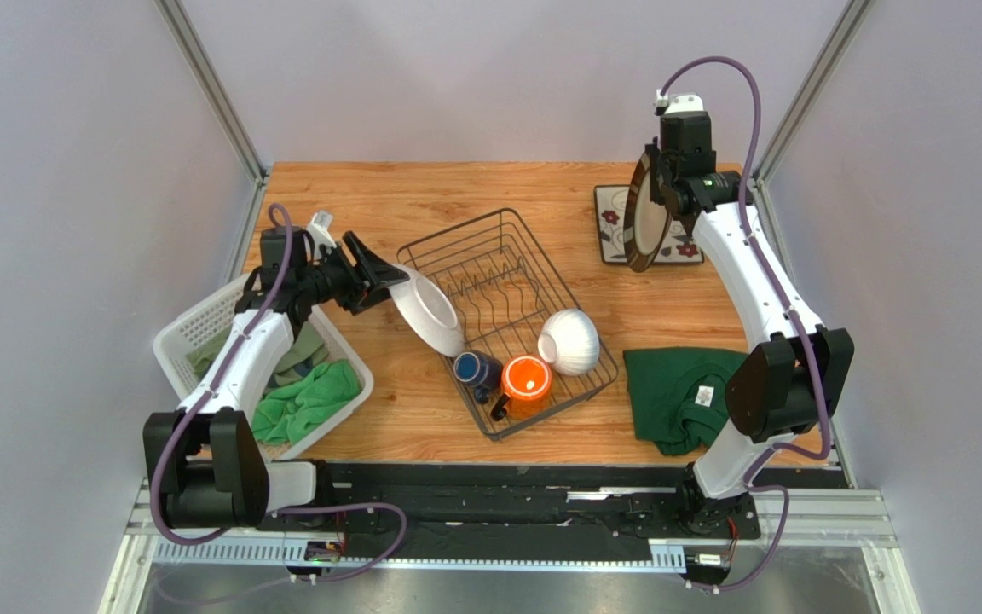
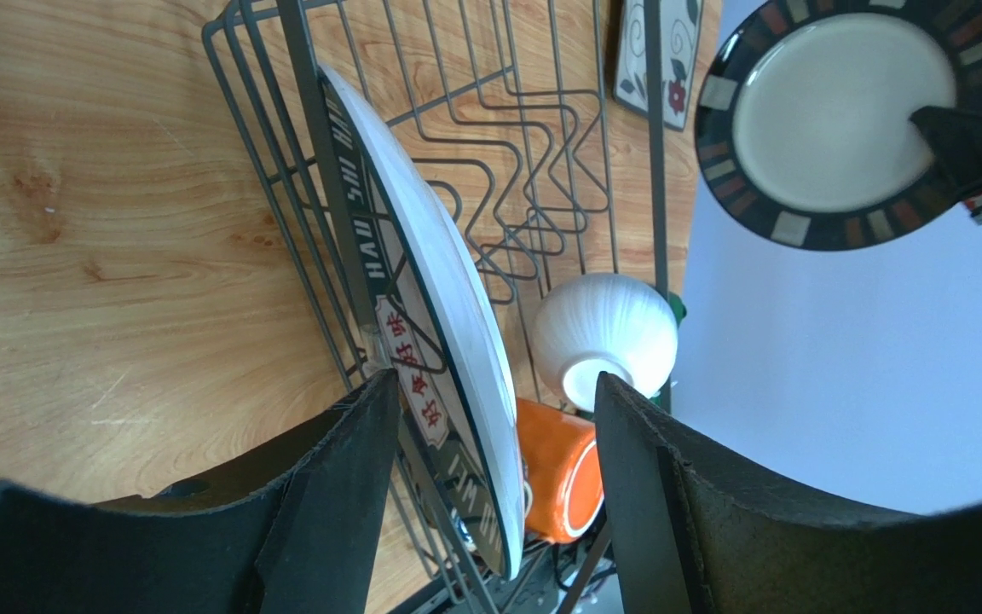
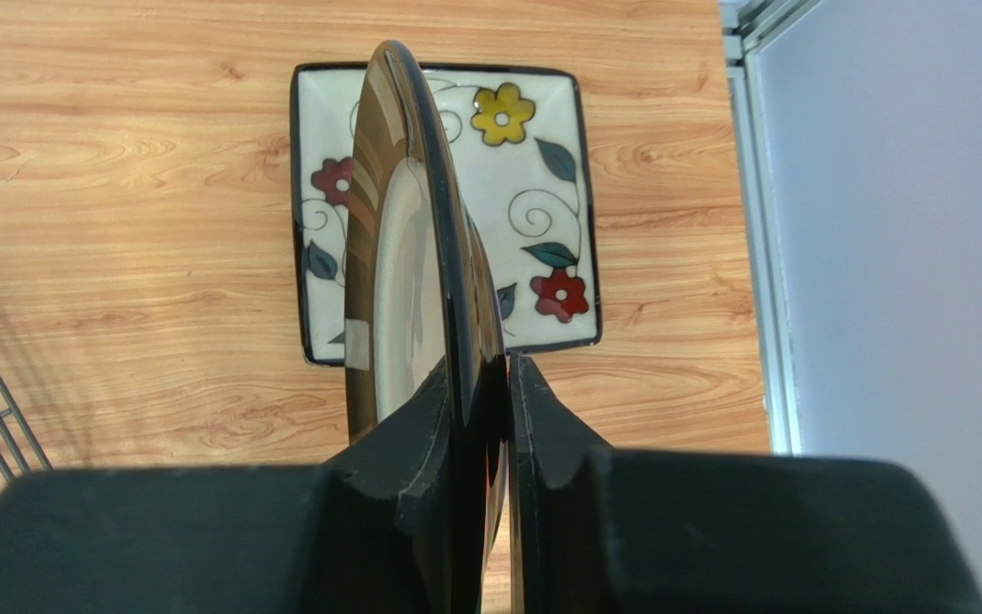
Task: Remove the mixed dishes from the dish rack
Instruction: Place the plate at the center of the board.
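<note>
One dish of six is fully unloaded: the square cream floral plate lies flat at the far right of the wooden counter, well apart from the black wire dish rack.

Right fingers: clamped on the rim of the round cream plate with the black, colour-blocked rim. I hold it on edge in the air above the floral plate, not touching it. I judge it out of the rack but not yet set down.

Left fingers: apart, one on each side of the round white plate with the dark lettered rim. This plate stands tilted at the rack's left side wall. The finger facing its white face is clear of it; I cannot tell whether the other one touches.

Left to do, all at the rack's near end:
- white ribbed bowl, just beside the orange mug;
- orange ceramic mug;
- dark blue mug, just beside the orange one.

My estimate: one placed, one in transit, one about to be gripped, three untouched, so under halfway.
</note>
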Motion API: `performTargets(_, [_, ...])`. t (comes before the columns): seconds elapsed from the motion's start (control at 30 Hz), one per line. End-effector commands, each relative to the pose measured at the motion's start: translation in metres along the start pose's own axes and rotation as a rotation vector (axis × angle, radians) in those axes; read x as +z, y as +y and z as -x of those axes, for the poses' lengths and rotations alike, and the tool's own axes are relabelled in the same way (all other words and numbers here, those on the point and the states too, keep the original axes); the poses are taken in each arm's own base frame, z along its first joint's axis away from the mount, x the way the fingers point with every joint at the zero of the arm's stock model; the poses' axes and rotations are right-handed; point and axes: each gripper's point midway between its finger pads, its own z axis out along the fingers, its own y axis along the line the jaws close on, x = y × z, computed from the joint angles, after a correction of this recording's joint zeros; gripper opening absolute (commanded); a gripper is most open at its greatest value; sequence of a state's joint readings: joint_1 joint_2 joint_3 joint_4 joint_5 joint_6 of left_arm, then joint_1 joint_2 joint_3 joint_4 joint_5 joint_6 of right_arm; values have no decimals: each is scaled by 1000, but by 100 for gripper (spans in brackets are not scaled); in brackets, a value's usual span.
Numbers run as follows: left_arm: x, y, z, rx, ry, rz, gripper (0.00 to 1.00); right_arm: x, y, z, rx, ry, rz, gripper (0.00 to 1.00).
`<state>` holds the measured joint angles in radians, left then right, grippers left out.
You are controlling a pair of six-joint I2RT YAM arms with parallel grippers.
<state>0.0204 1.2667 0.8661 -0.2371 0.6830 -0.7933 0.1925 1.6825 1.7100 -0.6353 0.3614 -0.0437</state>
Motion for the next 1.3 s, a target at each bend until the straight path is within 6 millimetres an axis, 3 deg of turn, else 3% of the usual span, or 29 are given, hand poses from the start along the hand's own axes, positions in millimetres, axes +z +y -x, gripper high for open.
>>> performTargets(0.0, [6,-14,8,-21,-10,-42,65,-24,-22,74,178,-274,25,0])
performTargets(0.27, [20,-28,-1,-34,33,-68,61,6,-34,63,231,-252,58,0])
performTargets(0.53, [27,-26,3,-37,29,-53,61,29,-29,62,292,-246,155,0])
performTargets(0.6, [28,-24,3,-39,26,-44,61,37,-45,62,336,-254,155,0])
performTargets(1.0, [26,-20,6,-6,13,-18,63,102,-44,39,461,-163,305,0])
performTargets(1.27, [22,-16,7,28,-3,16,71,128,-38,34,512,-134,401,0])
